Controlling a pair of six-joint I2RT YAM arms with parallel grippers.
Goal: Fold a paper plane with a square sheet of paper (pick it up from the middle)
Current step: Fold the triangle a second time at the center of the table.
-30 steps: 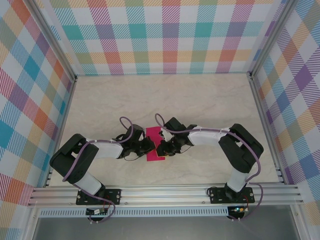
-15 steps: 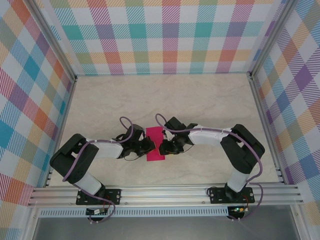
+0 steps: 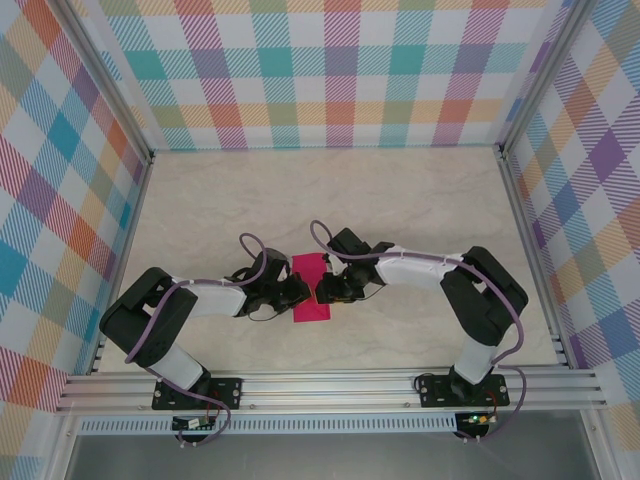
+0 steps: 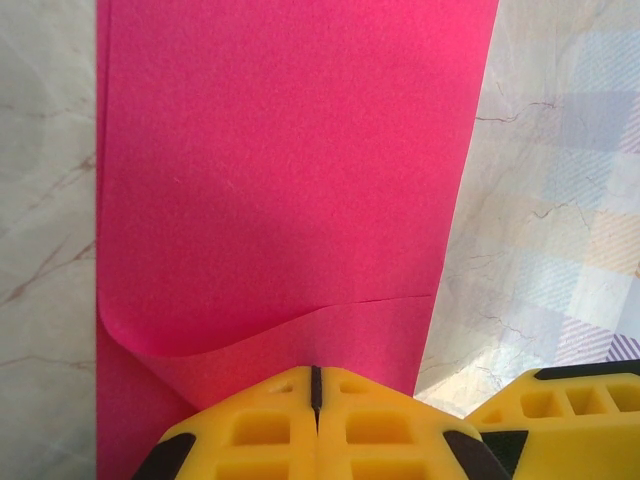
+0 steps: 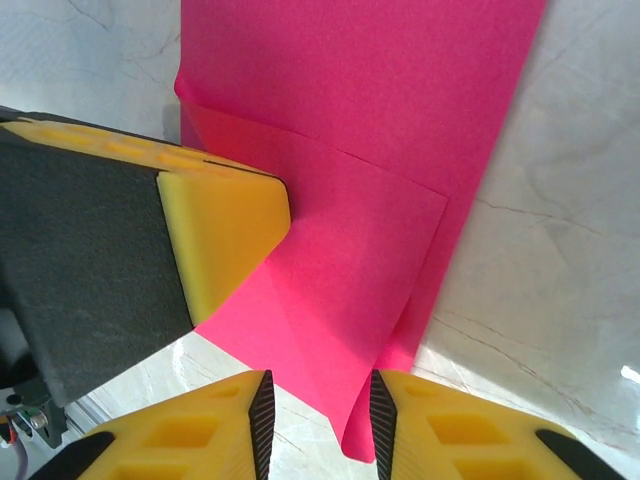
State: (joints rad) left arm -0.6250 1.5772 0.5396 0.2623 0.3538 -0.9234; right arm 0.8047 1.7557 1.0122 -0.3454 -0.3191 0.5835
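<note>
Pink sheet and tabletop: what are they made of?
The pink sheet looks like thin matte paper: it curls softly and keeps sharp creases. The tabletop looks smooth and slightly glossy, with grey marble veins and a faint reflection of the checked wall. Real stone or printed laminate, I can't tell.

The square sheet of paper [image 4: 280, 170] was thin, matt magenta paper. The table [image 3: 420, 200] looked smooth and slightly glossy, marble-patterned. The left gripper [image 4: 315, 392] had matt yellow fingers [image 4: 250, 430], perhaps plastic.
</note>
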